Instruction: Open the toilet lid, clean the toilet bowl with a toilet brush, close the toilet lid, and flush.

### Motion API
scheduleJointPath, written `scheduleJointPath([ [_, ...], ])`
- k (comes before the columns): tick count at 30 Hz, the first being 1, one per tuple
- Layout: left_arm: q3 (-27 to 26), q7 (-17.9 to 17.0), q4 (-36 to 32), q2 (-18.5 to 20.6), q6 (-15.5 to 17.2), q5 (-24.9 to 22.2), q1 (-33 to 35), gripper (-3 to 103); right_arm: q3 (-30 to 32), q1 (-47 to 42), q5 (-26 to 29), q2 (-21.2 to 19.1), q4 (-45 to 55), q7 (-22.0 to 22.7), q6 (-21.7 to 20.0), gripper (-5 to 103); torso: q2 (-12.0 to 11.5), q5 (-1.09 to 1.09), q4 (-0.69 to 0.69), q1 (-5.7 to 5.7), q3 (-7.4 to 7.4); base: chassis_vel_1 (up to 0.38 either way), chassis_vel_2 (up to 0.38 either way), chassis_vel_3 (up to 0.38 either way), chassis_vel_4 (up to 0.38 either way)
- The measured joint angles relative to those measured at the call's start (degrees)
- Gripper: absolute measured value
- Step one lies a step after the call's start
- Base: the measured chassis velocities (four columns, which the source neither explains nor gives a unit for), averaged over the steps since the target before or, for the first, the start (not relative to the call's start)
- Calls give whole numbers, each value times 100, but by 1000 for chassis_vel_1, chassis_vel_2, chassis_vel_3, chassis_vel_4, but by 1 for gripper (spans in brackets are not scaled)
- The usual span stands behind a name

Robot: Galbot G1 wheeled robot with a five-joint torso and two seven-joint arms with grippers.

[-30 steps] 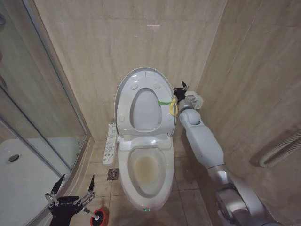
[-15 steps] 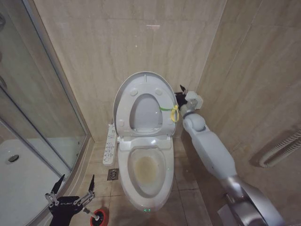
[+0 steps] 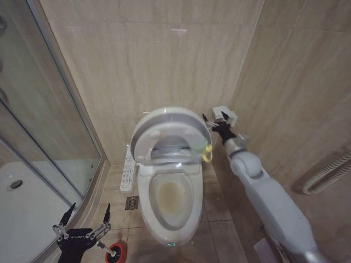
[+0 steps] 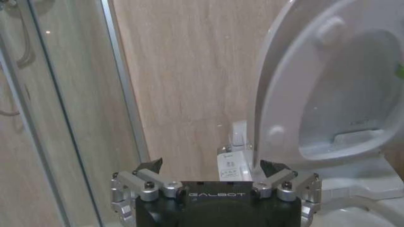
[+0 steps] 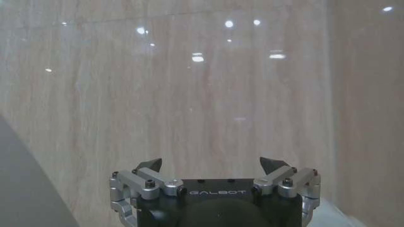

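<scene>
So the toilet lid (image 3: pixel 171 121) has dropped a fair bit: a second ago it was stood nearly upright against the wall, now it's tipped well forward over the toilet bowl (image 3: pixel 170 204), roughly halfway down. The right claw (image 3: pixel 215 123) has been pulled back and lower with it, and it's now seen just beside the lid's right edge, fingers spread and nothing gripped. Whether it's actually touching the lid can't be told. A yellow-green loop (image 3: pixel 207 153) is hung off that same edge. Judging by this, the lid-closing step is under way, with flushing yet to be done.

The left claw (image 3: pixel 83 224) is parked low by the shower glass (image 3: pixel 38 137), released and empty, just left of the red holder (image 3: pixel 116 251), which hasn't budged.

View differences: from the left wrist, the lid's underside (image 4: pixel 315 90) with its little bumpers is caught side-on, plus the left claw (image 4: pixel 211 166) spread wide. From the right wrist, mostly the tiled wall (image 5: pixel 189 85) is seen beyond the open right claw (image 5: pixel 211 165), no lid contact visible.
</scene>
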Motion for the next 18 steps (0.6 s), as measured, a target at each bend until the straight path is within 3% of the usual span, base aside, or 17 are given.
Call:
scheduleJointPath([
  [7, 0, 0, 0, 0, 0, 0, 0, 100, 475, -1338, -47, 6, 1048, 299, 21, 100, 0, -2, 0, -1, 0, 0, 0, 0, 0],
  [18, 0, 0, 0, -1, 0, 0, 0, 100, 782, -1828, -178, 220, 1400, 628, -128, 100, 0, -2, 1, 0, 0, 0, 0, 0, 0],
])
